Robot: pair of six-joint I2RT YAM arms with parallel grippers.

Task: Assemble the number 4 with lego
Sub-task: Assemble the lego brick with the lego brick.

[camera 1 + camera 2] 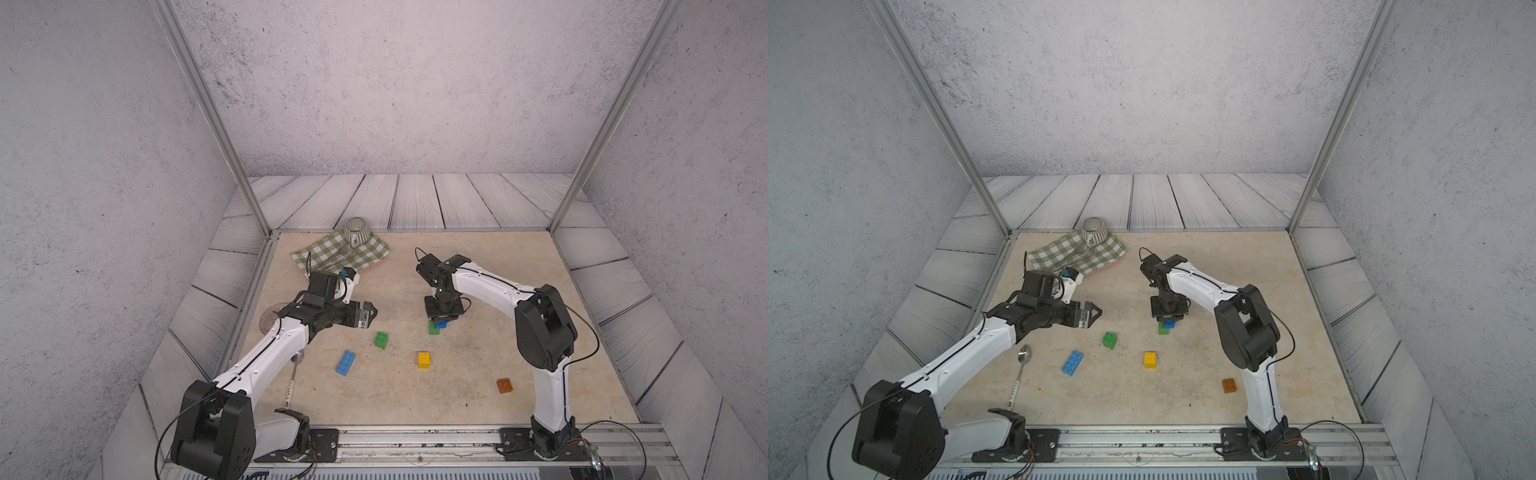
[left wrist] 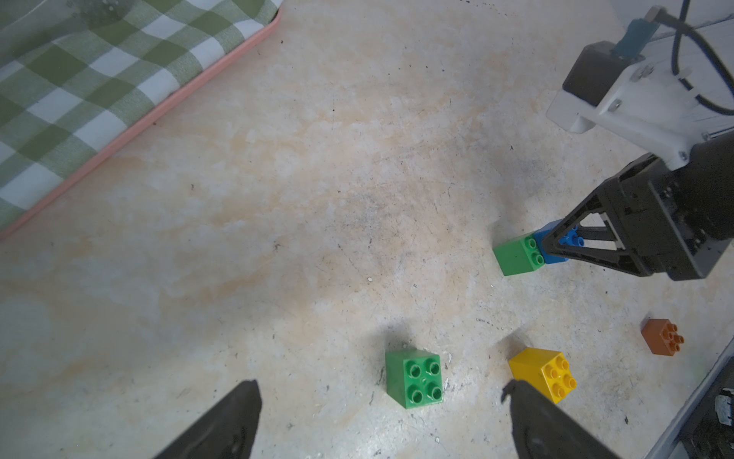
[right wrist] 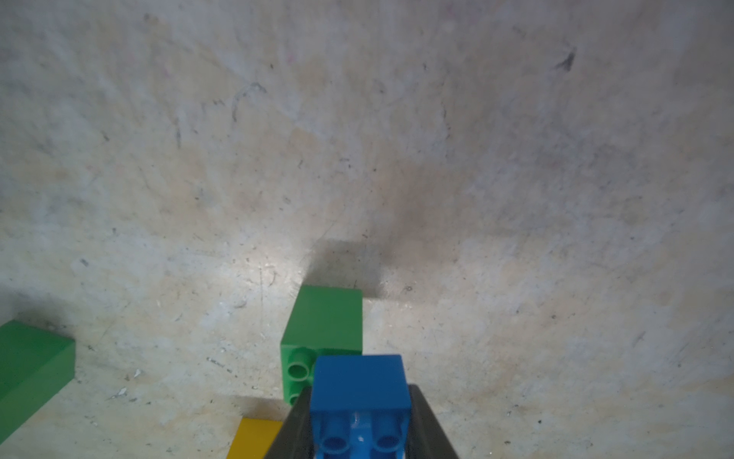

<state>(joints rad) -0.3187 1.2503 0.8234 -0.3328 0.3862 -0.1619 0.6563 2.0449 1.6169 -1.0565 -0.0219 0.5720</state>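
Note:
My right gripper (image 1: pixel 441 322) (image 3: pixel 359 413) points straight down, shut on a dark blue lego brick (image 3: pixel 359 385) (image 2: pixel 550 254). That brick sits over half of a green brick (image 1: pixel 433 329) (image 2: pixel 516 256), leaving two green studs bare. My left gripper (image 1: pixel 371 312) (image 2: pixel 381 384) hovers open and empty, with a second green brick (image 1: pixel 381 339) (image 2: pixel 415 377) lying just ahead between its fingers' lines. In both top views a longer light-blue brick (image 1: pixel 345 363) (image 1: pixel 1072 363), a yellow one (image 1: pixel 424 360) (image 2: pixel 544 373) and an orange-brown one (image 1: pixel 504 385) (image 2: pixel 661 337) lie loose. No finished number 4 is in view.
A green checked cloth (image 1: pixel 340 253) with a ribbed glass cup (image 1: pixel 357 230) lies at the back left. A spoon (image 1: pixel 1019 374) rests near the left arm, and a round glass dish (image 1: pixel 270 320) shows partly under it. A metal rail (image 1: pixel 415 436) runs along the front edge.

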